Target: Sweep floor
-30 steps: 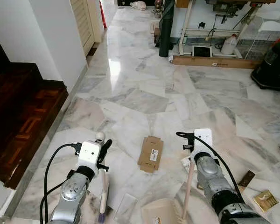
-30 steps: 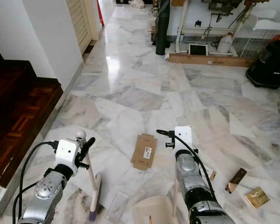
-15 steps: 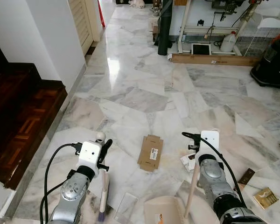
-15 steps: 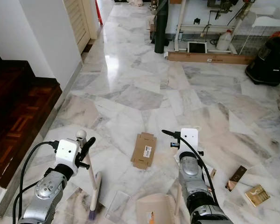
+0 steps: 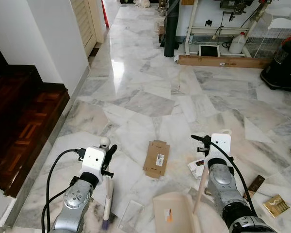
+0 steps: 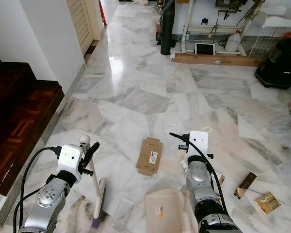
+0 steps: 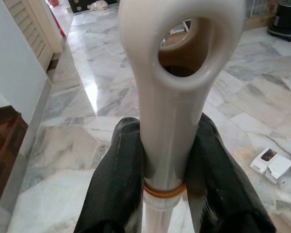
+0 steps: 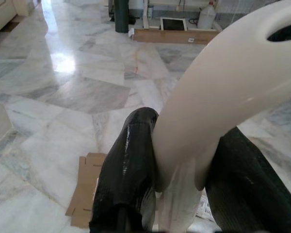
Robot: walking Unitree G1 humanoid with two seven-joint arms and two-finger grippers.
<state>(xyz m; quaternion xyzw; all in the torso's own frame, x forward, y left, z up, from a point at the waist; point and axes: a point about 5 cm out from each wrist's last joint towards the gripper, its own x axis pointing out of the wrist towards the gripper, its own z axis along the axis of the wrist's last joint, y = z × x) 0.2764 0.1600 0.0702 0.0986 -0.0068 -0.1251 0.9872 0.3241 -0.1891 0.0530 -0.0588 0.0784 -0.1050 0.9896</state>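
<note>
The marble floor [image 5: 150,87] runs from the robot's feet to the far wall, polished grey-white slabs with a bright glare patch near its left edge. Along that left edge rises a dark wooden staircase [image 5: 19,116] beside a white wall [image 5: 53,34]. At the far right edge of the floor sits a black vacuum cleaner [image 5: 285,68], with a long wooden plank [image 5: 218,62] lying against the far wall and a white jug [image 5: 237,44] behind it.

Near the robot, the dustpan [image 5: 172,213] lies flat on the floor at the near edge, a beige tray with an orange label, its long handle [image 5: 200,191] slanting up into the right gripper [image 8: 184,160], whose two black fingers [image 8: 128,165] are clamped on the cream grip. The broom [image 5: 107,201] stands almost upright at the near left of the floor, bristles touching the marble; the left gripper [image 7: 165,165] is closed tight around its pale handle just below the hanging loop.

Between the two tools lies a flattened cardboard box [image 5: 156,158]. Just beside the right arm are small white paper packets [image 5: 196,167]. At the near right corner lie a dark wrapper [image 5: 256,184] and a golden packet [image 5: 275,206]. A clear plastic sheet [image 5: 131,215] lies between broom and dustpan.
</note>
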